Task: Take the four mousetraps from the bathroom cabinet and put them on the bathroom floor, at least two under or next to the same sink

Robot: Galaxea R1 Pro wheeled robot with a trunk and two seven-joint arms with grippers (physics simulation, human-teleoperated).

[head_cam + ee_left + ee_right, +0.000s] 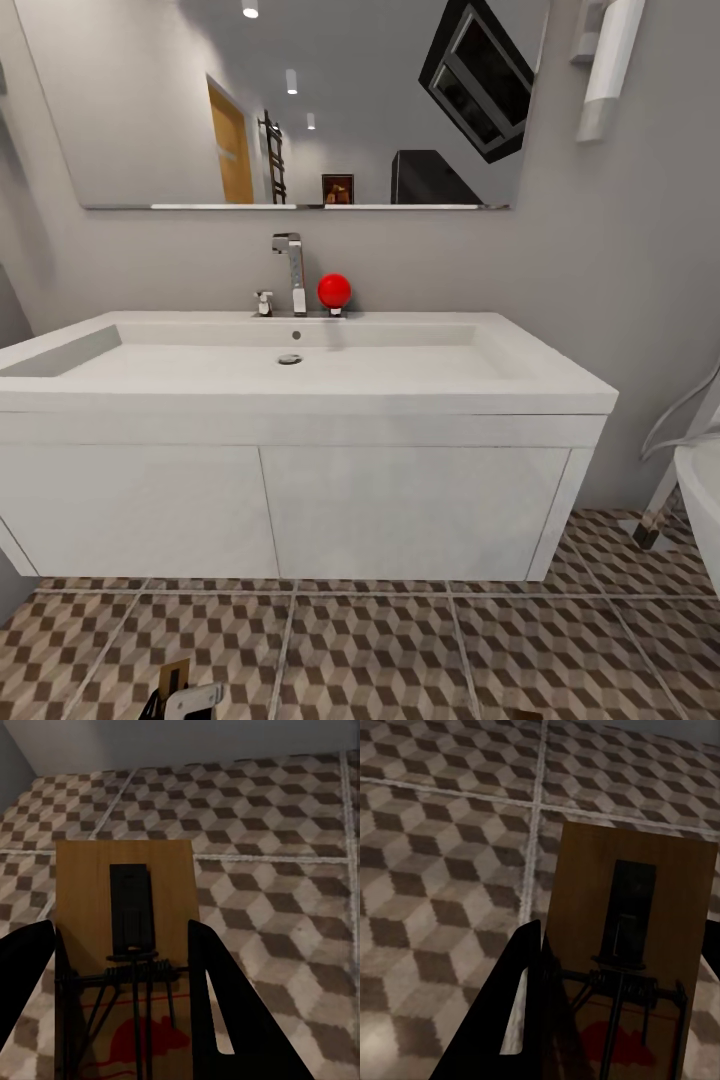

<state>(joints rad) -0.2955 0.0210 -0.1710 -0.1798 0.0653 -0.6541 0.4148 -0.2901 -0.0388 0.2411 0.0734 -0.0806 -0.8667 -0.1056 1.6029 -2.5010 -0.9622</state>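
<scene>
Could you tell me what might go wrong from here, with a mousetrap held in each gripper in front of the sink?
1. Both mousetraps, left and right, hang above the tiled floor; released from there they could bounce or flip.
2. The sink stands ahead across the tiles; traps dropped here may not count as next to it.
3. The bathtub sits close on the right and could catch the right arm.

Both end effectors [124,1020] [607,1020] have flat black fingers [225,1020], each pierced by a narrow slot
</scene>
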